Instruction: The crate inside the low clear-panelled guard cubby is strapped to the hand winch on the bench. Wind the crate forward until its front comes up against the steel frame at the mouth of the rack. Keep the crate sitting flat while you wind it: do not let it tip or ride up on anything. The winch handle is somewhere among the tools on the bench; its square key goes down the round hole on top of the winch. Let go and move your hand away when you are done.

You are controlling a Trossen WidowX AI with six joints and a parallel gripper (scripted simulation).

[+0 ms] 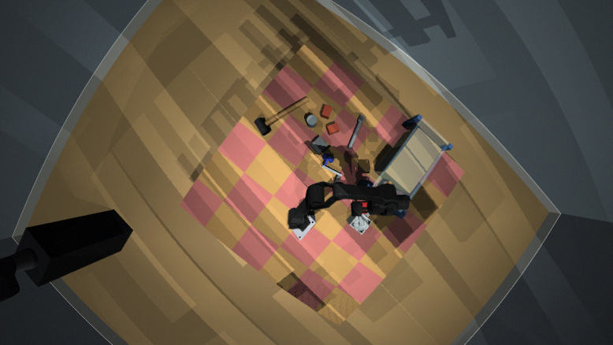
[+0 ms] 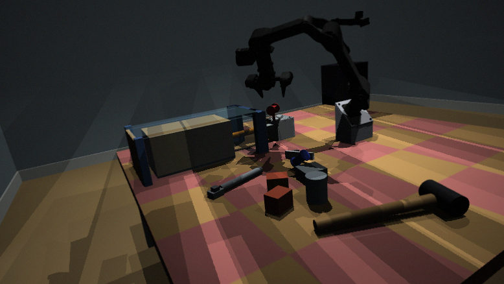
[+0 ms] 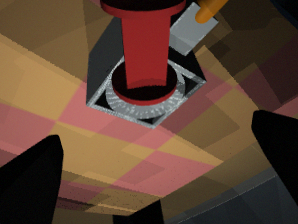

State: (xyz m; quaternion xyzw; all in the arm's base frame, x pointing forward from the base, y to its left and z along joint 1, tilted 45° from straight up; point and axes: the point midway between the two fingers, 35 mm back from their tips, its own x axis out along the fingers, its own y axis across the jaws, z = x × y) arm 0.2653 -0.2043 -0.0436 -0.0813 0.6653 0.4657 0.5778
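Observation:
My gripper (image 2: pixel 273 95) (image 3: pixel 160 131) is open and empty, above the red grip (image 2: pixel 273 108) (image 3: pixel 146 50) of the handle that stands on the winch (image 1: pixel 360 224) (image 2: pixel 286 127). The grip is upright; the wrist view shows it ahead of the fingertips, not between them. The handle's square key is hidden. An orange strap (image 2: pixel 241 133) (image 3: pixel 212 10) runs from the winch side to the crate (image 2: pixel 190 148) (image 1: pixel 414 158). The crate looks flat inside the clear-panelled cubby (image 2: pixel 260 132) (image 1: pixel 446 147), with a gap between its front and the mouth posts.
A blue-knobbed crank (image 1: pixel 328 158) (image 2: pixel 300 157) lies beside a grey block (image 1: pixel 319 144). A grey bar tool (image 1: pixel 355 131) (image 2: pixel 236 182), two red blocks (image 1: pixel 325 111) (image 2: pixel 278 201), a grey cylinder (image 1: pixel 311 120) (image 2: pixel 316 187) and a mallet (image 1: pixel 262 125) (image 2: pixel 443 198) lie farther from the winch.

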